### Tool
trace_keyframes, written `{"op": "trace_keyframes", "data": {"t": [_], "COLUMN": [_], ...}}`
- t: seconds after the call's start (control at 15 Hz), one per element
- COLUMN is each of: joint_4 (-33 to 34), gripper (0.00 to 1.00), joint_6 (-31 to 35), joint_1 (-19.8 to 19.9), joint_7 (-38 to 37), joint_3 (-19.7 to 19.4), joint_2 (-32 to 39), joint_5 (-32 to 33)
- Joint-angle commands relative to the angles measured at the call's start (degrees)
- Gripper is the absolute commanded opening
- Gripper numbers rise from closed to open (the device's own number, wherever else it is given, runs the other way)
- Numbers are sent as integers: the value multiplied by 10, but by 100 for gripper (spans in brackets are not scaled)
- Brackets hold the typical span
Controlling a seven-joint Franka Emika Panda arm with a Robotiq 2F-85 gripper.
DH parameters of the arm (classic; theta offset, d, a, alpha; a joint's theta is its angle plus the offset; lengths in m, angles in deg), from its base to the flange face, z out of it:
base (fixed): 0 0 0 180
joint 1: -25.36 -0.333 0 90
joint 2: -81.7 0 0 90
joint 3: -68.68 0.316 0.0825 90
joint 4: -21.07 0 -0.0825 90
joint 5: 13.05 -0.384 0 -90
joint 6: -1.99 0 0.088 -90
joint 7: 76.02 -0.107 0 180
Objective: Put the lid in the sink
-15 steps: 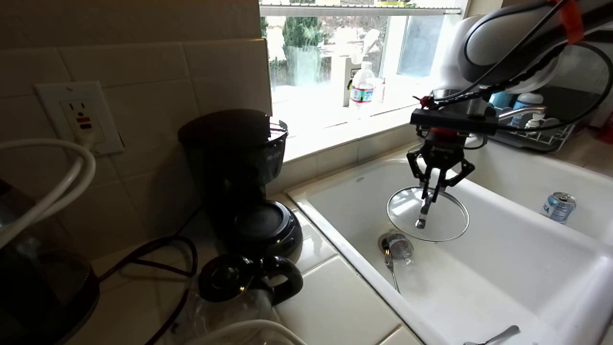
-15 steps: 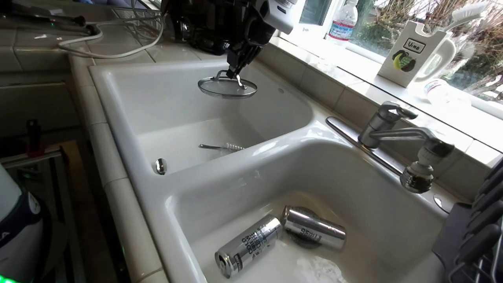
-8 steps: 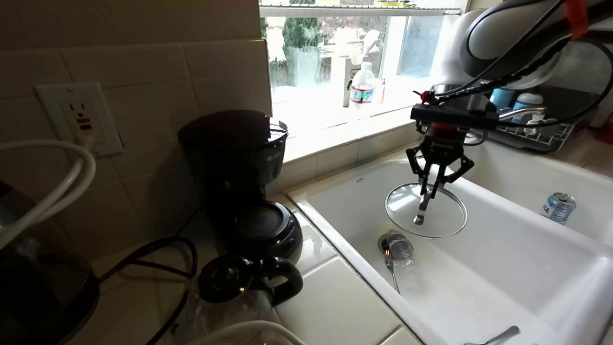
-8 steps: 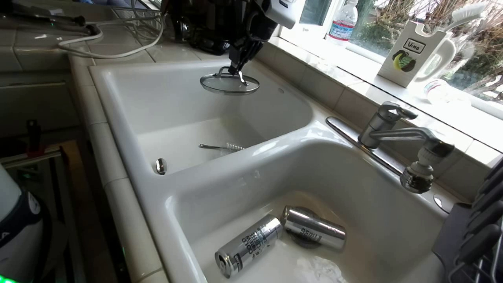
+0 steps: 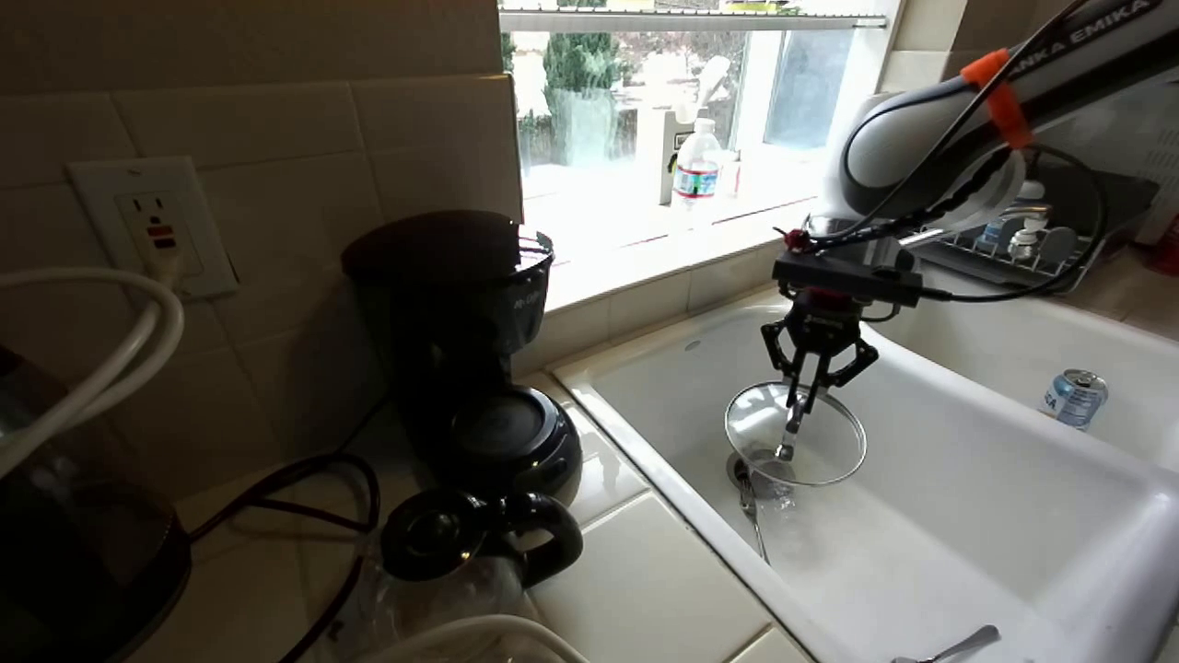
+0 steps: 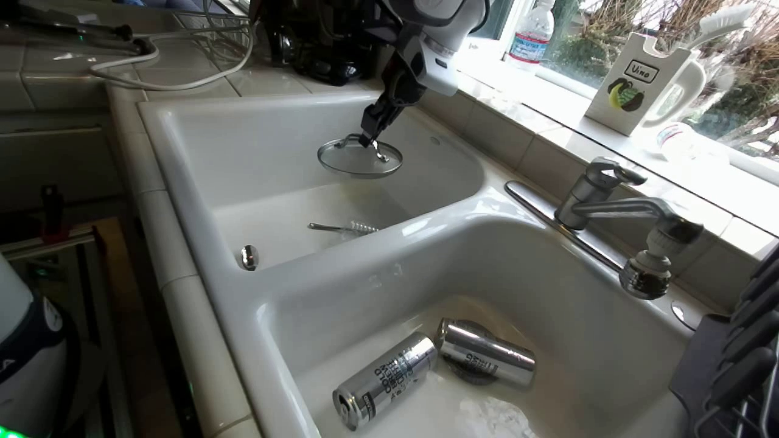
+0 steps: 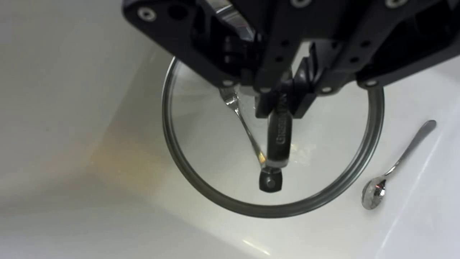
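Observation:
The lid is round clear glass with a thin metal rim and an arched handle. It also shows in an exterior view and in the wrist view. My gripper is shut on the middle of the handle, as both exterior views and the wrist view show. The lid hangs slightly tilted over the white sink basin, apart from its floor. In an exterior view it covers part of the drain area. The sink also shows in an exterior view and the wrist view.
A fork and a clear bottle lie by the drain under the lid. A spoon lies in the same basin. A divider separates the adjoining basin with cans. A faucet and coffee maker stand nearby.
My gripper and the lid rise slightly at first, then move down into the sink and toward the drain. The grip on the handle stays the same.

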Motion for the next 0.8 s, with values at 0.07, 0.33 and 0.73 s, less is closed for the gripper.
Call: {"op": "trace_keyframes", "data": {"t": [0.07,0.33,0.73], "joint_4": [34,59,96], "gripper": [5,5,5], "joint_6": [9,30,80], "joint_1": [10,13,-4], "joint_7": [82,119,115], "joint_3": [-6,-9,-5], "joint_2": [79,142,215], "joint_5": [-46,-63,-74]}}
